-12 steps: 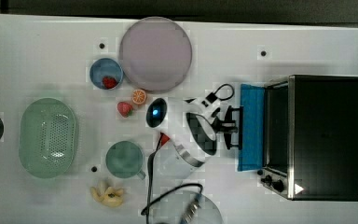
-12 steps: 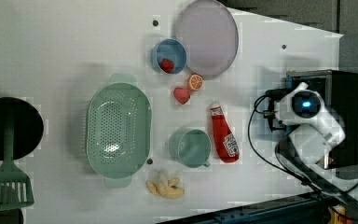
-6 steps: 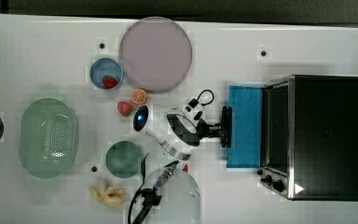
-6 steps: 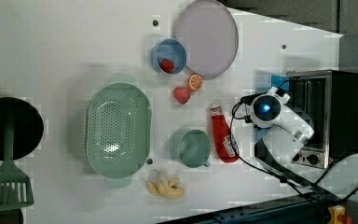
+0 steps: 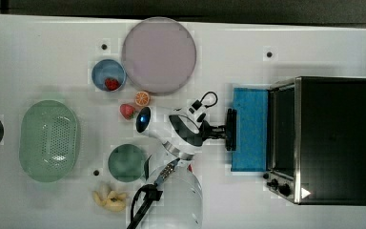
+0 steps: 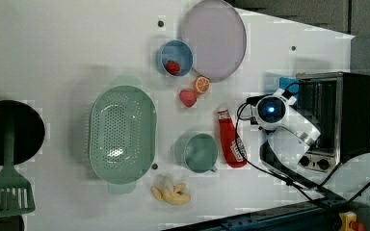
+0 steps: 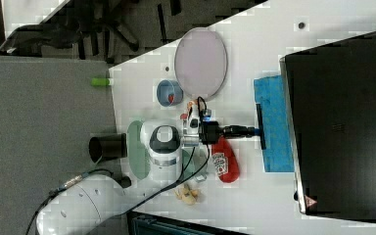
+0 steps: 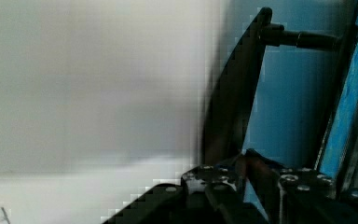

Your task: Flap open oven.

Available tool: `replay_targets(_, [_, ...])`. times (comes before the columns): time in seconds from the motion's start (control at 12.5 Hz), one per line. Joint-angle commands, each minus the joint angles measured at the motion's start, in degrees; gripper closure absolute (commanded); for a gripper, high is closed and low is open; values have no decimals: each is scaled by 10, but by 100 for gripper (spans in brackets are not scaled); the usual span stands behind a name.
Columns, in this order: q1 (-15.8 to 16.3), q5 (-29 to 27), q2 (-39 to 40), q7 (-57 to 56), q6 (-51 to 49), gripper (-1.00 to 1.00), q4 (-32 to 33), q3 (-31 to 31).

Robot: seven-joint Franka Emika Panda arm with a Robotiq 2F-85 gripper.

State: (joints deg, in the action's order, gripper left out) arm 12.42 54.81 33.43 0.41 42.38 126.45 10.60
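Clearly, the jaws of the gripper (image 5: 225, 130) are pinched narrow on the black bar handle (image 5: 230, 129) of the oven's door; in the wrist view the handle (image 8: 230, 93) runs between the two fingers, and in the right view the gripper (image 7: 248, 130) meets the bar at its middle.

The blue glass door (image 5: 250, 129) lies folded out nearly flat in the top view, its free edge with the handle at the 9 o'clock side and its hinge against the silver front frame at 3 o'clock. The oven (image 5: 331, 138) itself sits at the 3 o'clock edge of the desk (image 5: 38, 52) in the top view, knobs (image 5: 279, 183) at its 7 o'clock corner. In the left view the open cavity of the oven (image 6: 335, 115) shows behind the arm.

Farther out, in the top view, a strawberry (image 5: 127, 110) and an orange half (image 5: 142, 98) lie at about 10 o'clock from the gripper, with a blue bowl (image 5: 108, 75) and a large grey plate (image 5: 161, 55) beyond them. A teal cup (image 5: 126, 162) sits at 8 o'clock, a green colander (image 5: 50, 140) far off at 9 o'clock. A ketchup bottle (image 6: 231, 139) lies beside the cup in the left view.

By the look of it the flap is as good as done: the door is down. What seems left is to let go of the handle and draw the arm clear.
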Motion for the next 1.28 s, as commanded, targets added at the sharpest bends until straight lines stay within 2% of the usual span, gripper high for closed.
replay_targets(0.08, [1,-50,-40,30,55,65,-23,3])
replay_targets(0.48, [-5,-384,-203,30,4,65,-28,6])
replay_targets(0.64, [-7,-475,-282,30,-80,65,-44,12])
replay_targets(0.72, [-8,-499,-317,30,-134,65,-58,15])
replay_targets(0.96, [-11,-503,-394,30,-221,65,-118,22])
replay_targets(1.28, [-12,-505,-435,57,-336,65,-168,34])
